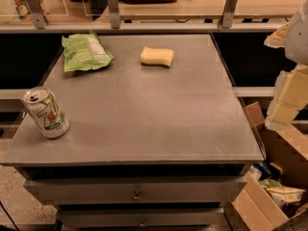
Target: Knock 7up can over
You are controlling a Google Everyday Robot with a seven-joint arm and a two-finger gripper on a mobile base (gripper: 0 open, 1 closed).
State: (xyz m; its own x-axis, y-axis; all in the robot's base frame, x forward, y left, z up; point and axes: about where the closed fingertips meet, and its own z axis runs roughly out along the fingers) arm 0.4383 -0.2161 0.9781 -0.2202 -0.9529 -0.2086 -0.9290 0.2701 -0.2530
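Watch the edge: the 7up can (45, 113) stands near the front-left corner of the worktop (159, 114), so a hard shove from the right could send it off the side instead of tipping it. A low contact might only slide it. Your hand (285, 102) hangs off the right side, well apart from the can; it is fully open and holds nothing. The can is silver-white with green lettering, a red dot and the pull-tab up.
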